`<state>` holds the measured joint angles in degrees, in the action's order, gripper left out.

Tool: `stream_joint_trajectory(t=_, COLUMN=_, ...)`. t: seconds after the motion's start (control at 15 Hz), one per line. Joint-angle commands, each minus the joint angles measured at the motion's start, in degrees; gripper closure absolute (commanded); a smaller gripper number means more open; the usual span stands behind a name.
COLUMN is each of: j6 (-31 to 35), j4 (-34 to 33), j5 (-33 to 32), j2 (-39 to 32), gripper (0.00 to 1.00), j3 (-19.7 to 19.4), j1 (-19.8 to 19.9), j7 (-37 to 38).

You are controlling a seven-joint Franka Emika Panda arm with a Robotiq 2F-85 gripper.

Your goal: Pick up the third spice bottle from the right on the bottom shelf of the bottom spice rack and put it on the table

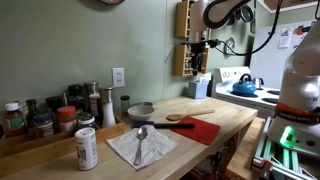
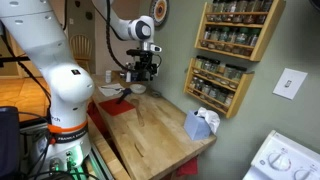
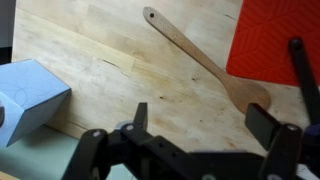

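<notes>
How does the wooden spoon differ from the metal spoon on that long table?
The pale wooden spoon is matt brown; the metal spoon is shiny silver. The wooden spoon lies on bare wood beside a red mat; the metal spoon lies on a white napkin. Both lie flat on the light wooden table.

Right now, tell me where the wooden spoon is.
In the wrist view the wooden spoon lies flat on the table, bowl end beside the red mat, with the pale blue box at the picture's left edge.
</notes>
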<state>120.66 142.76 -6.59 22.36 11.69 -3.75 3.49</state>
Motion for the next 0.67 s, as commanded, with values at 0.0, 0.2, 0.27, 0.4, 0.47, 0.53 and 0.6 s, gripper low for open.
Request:
stream_joint_trajectory(t=0.0, j6=-0.2, j4=-0.1, j5=-0.5, j2=-0.1, gripper=0.0, j3=-1.1, j1=-1.1, j7=0.4)
stream_joint_trajectory(t=0.2, j6=-0.2, j4=-0.1, j5=-0.5, j2=-0.1, gripper=0.0, j3=-1.1, j1=-1.1, j7=0.4)
stream_joint_trajectory(t=0.27, j6=-0.2, j4=-0.1, j5=-0.5, j2=-0.1, gripper=0.0, j3=-1.1, j1=-1.1, j7=0.4)
stream_joint_trajectory(t=0.4, j6=-0.1, j4=-0.1, j5=0.8, j2=0.3, gripper=0.0, j3=-2.1, j1=-1.1, j7=-0.4)
stream_joint_trajectory(t=0.47, j6=0.5, j4=-0.3, j5=2.6, j2=1.1, gripper=0.0, j3=-3.8, j1=-0.7, j7=-0.9)
stream_joint_trajectory(t=0.53, j6=0.9, j4=-0.2, j5=5.7, j2=2.6, gripper=0.0, j3=-6.5, j1=-0.4, j7=-2.6)
stream_joint_trajectory(t=0.6, j6=0.5, j4=-0.2, j5=7.1, j2=3.9, gripper=0.0, j3=-8.5, j1=0.4, j7=-3.6)
